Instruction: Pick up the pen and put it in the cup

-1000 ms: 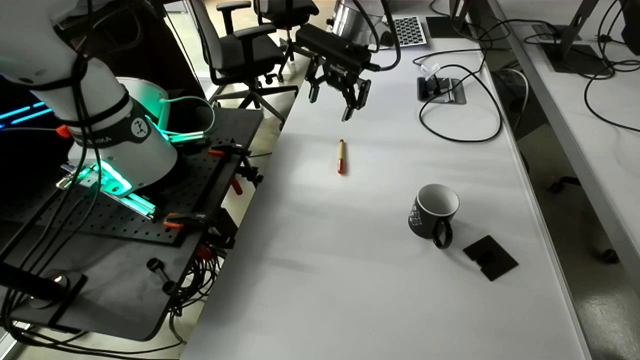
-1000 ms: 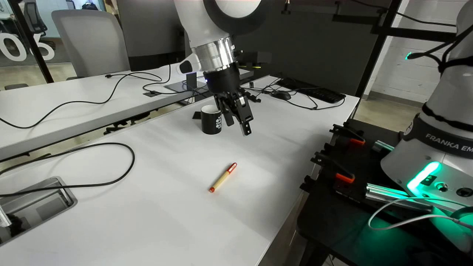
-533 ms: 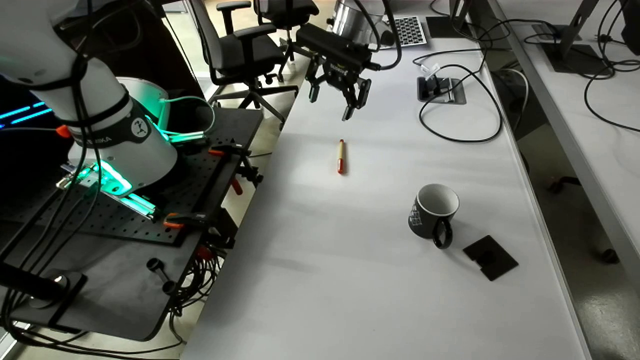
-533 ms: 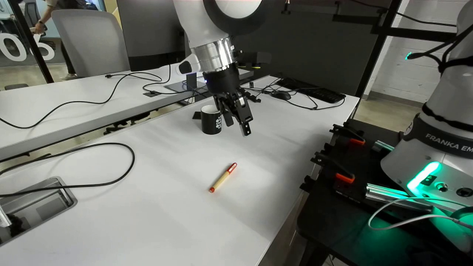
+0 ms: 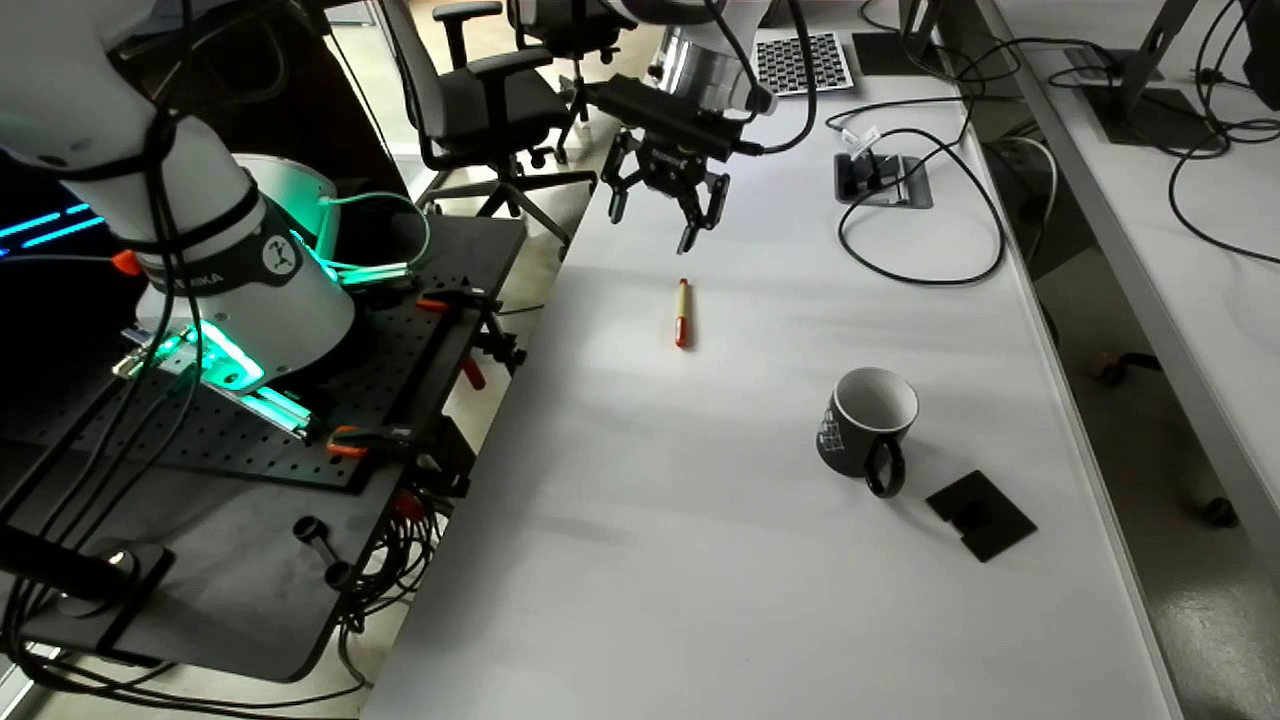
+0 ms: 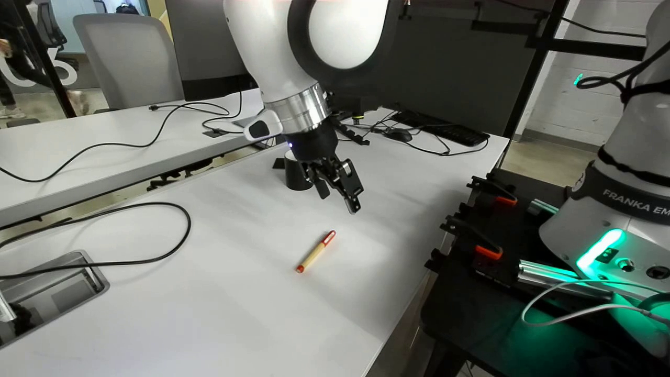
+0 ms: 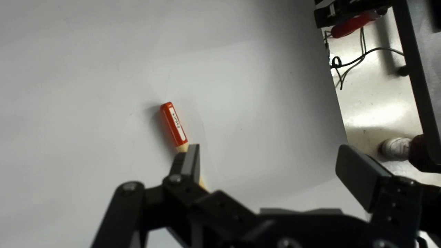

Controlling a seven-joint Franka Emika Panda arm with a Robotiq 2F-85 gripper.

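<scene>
The pen, red with a pale yellow part, lies flat on the white table. It shows whole in an exterior view. In the wrist view the pen is left of the jaws, its lower part behind the left finger. My gripper is open and empty, above the table near the pen. It also shows in an exterior view and in the wrist view. The cup, a black mug with pale inside, stands upright. In an exterior view the cup is partly hidden behind my gripper.
A flat black square pad lies beside the cup. A looped black cable and a table socket are along the far side. A keyboard and mouse lie at one end. The table edge shows in the wrist view.
My gripper has moved down and closer to the pen, tilting a little. It stays open. The pen and the cup have not moved. A person moves in the background.
</scene>
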